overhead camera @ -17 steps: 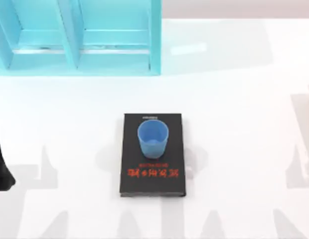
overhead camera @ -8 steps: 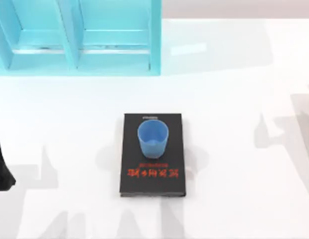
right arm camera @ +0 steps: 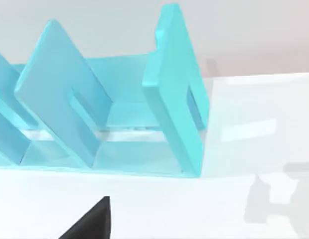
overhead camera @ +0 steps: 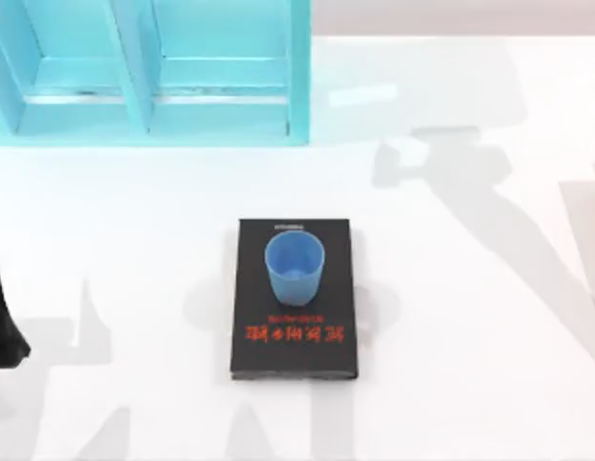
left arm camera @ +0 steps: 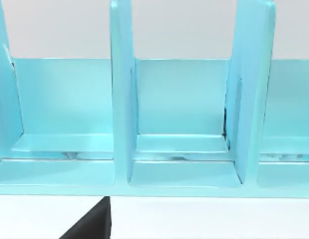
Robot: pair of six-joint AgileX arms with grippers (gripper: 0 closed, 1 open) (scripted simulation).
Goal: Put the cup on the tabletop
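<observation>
The small light-blue plastic cup (overhead camera: 295,269) stands upright, mouth up, on the upper half of the black book with red lettering (overhead camera: 296,341), near the middle of the glossy white bench (overhead camera: 470,384); the turquoise shelf unit (overhead camera: 154,77) sits toward eleven o'clock. The cup looks light, stiff and smooth, so it may slip: pinching opposite sides just under the rim seems safest. The left arm (overhead camera: 2,317) rests at nine o'clock; whether either arm's fingers are apart or together I cannot tell.
</observation>
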